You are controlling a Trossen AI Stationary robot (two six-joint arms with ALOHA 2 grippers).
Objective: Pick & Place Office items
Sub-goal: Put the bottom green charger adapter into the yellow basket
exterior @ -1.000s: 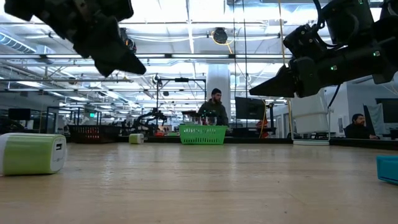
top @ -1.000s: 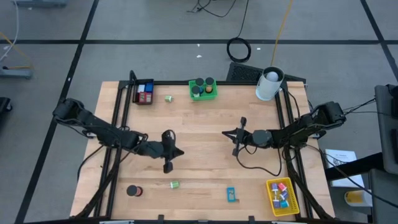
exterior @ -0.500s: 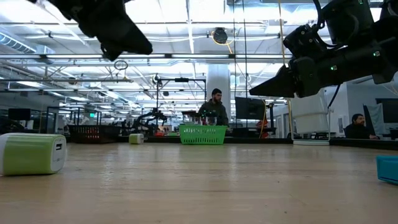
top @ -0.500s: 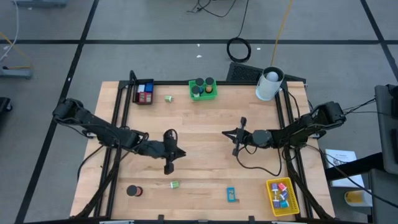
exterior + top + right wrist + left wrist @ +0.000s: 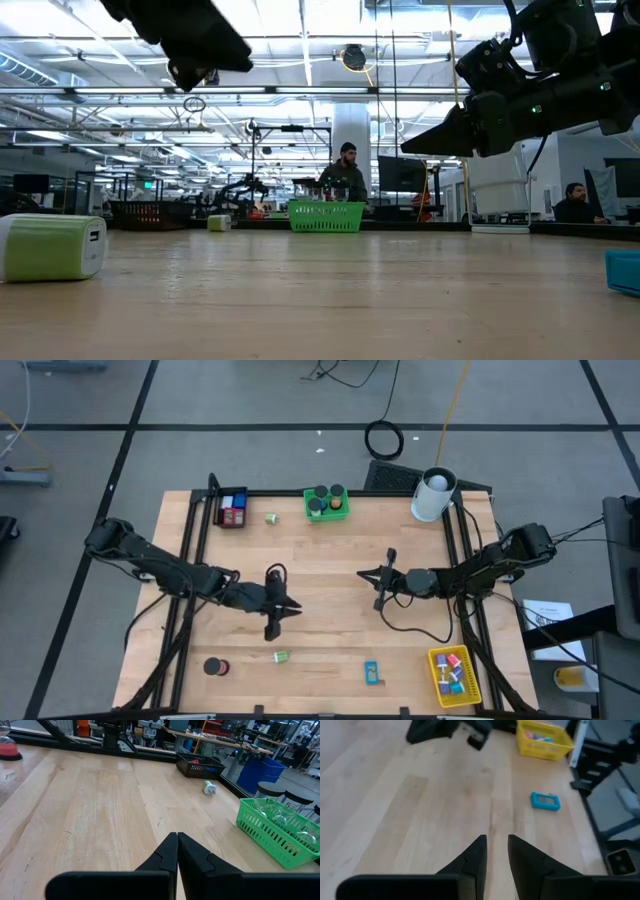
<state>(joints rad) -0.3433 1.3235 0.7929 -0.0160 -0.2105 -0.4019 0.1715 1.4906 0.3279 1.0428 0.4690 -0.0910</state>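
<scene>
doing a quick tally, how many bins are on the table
3. A black bin sits at the far left edge, a green bin at the far middle, and a yellow bin at the near right corner. None looks hidden.

Robotics lab: exposed ceiling trusses [image 5: 300,90], rows of workbenches [image 5: 220,740], person [image 5: 345,175] seated.

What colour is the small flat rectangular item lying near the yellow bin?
Cyan: the small flat rectangular frame-like item, clearest in the left wrist view.
</scene>
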